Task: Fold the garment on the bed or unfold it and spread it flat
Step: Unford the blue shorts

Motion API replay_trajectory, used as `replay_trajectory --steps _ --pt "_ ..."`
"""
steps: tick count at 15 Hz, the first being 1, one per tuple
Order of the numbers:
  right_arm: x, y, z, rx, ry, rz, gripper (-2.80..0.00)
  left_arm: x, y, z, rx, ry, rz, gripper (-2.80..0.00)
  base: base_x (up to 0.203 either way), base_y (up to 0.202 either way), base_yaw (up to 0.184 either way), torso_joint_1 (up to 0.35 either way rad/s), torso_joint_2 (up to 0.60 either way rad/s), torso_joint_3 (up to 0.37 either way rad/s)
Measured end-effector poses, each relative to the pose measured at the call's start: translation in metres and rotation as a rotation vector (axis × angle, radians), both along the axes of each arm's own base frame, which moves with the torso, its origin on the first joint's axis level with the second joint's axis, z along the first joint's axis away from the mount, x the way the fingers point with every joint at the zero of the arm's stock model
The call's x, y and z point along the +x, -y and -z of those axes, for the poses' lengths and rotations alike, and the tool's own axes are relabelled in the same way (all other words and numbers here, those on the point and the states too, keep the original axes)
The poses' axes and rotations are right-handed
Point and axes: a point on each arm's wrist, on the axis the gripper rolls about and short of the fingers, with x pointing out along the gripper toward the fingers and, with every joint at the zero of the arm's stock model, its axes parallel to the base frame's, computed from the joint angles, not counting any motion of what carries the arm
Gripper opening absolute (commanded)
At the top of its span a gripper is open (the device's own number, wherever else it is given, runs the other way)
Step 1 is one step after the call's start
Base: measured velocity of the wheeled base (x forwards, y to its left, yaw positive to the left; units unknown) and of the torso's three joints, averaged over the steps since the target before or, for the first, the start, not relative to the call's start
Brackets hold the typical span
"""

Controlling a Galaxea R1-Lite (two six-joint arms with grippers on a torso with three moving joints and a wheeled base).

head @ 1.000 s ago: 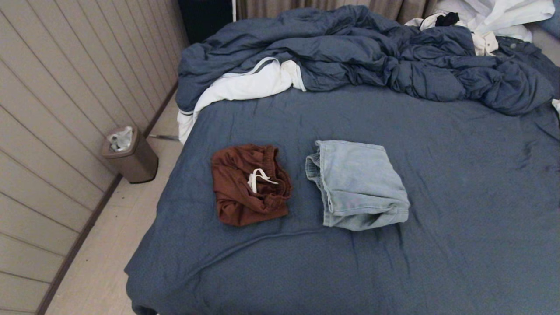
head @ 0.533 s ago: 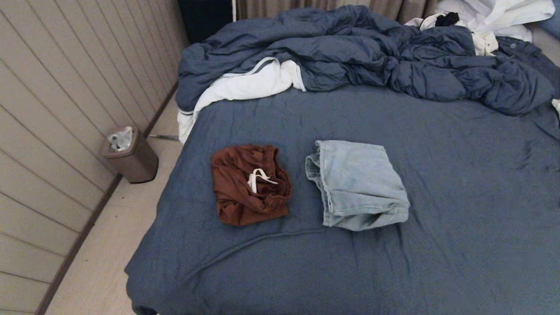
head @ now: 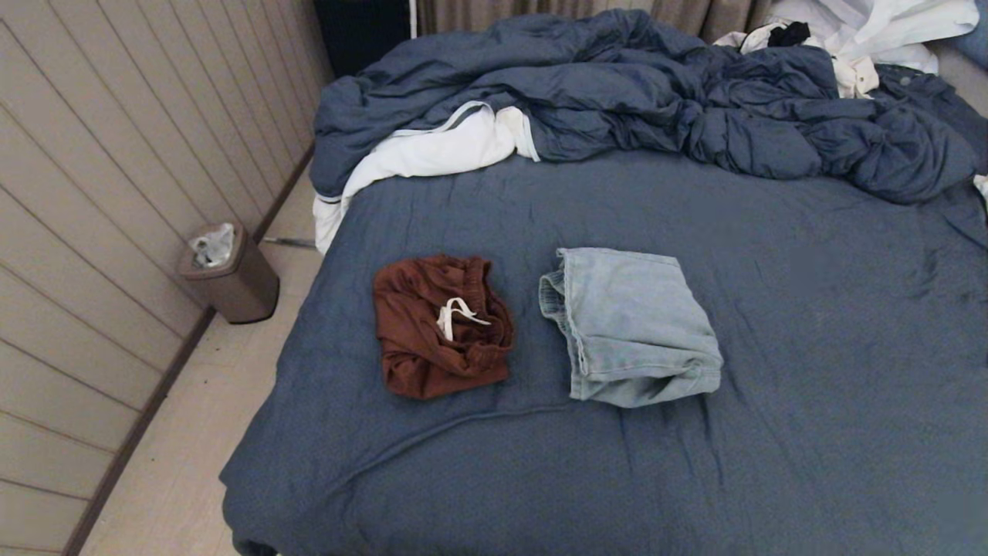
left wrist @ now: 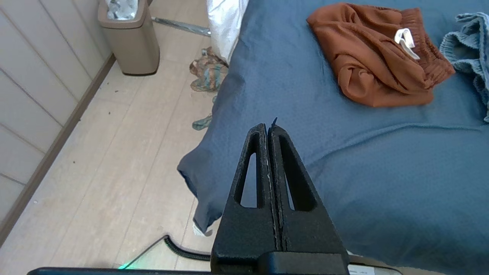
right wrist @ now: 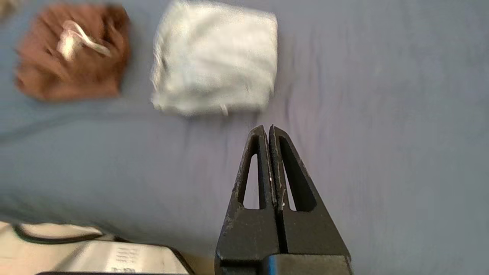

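Two folded pairs of shorts lie side by side on the bed (head: pixel 810 347) with its slate-blue sheet. The rust-brown shorts (head: pixel 440 328) (left wrist: pixel 378 53) (right wrist: pixel 72 53) with a white drawstring are on the left. The light blue shorts (head: pixel 633 328) (right wrist: pixel 216 57) lie to their right, and only their edge (left wrist: pixel 470 49) shows in the left wrist view. My left gripper (left wrist: pixel 267 128) is shut and empty above the bed's near left corner. My right gripper (right wrist: pixel 266 129) is shut and empty over bare sheet, short of the light blue shorts. Neither arm shows in the head view.
A rumpled blue duvet (head: pixel 641 93) and white linens (head: pixel 432 150) fill the bed's far end. A tan waste bin (head: pixel 231 274) (left wrist: pixel 130 38) stands by the panelled wall on the left. A crumpled cloth (left wrist: pixel 208 72) lies on the floor beside the bed.
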Motion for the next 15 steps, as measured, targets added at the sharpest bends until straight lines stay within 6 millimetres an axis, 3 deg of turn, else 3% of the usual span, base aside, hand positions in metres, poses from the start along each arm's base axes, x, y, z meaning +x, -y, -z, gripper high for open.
replay_trajectory --steps 3,7,9,11,15 --pt "0.040 -0.002 -0.059 0.000 -0.079 -0.026 -2.80 0.000 0.000 0.000 0.000 0.000 0.000 -2.80 0.000 0.000 0.000 0.000 0.00 0.000" --pt "0.141 -0.013 -0.101 0.016 -0.272 -0.060 -2.80 0.000 0.000 0.000 0.001 -0.001 -0.001 -2.80 0.000 0.000 0.000 0.000 0.00 0.000" --pt "0.200 -0.025 -0.101 0.024 -0.390 -0.084 -2.80 0.000 0.000 0.000 0.001 0.000 0.001 -2.80 0.000 0.000 0.000 0.000 0.00 0.000" --pt "0.257 -0.043 -0.087 0.018 -0.519 -0.114 -2.80 0.000 0.000 0.000 0.001 0.000 0.000 -2.80 0.000 0.000 0.000 0.000 0.00 0.000" --pt "0.334 -0.092 -0.044 -0.047 -0.712 -0.149 -2.80 0.000 0.000 0.000 -0.001 0.000 0.000 -2.80 0.000 0.000 0.000 0.000 0.00 0.000"
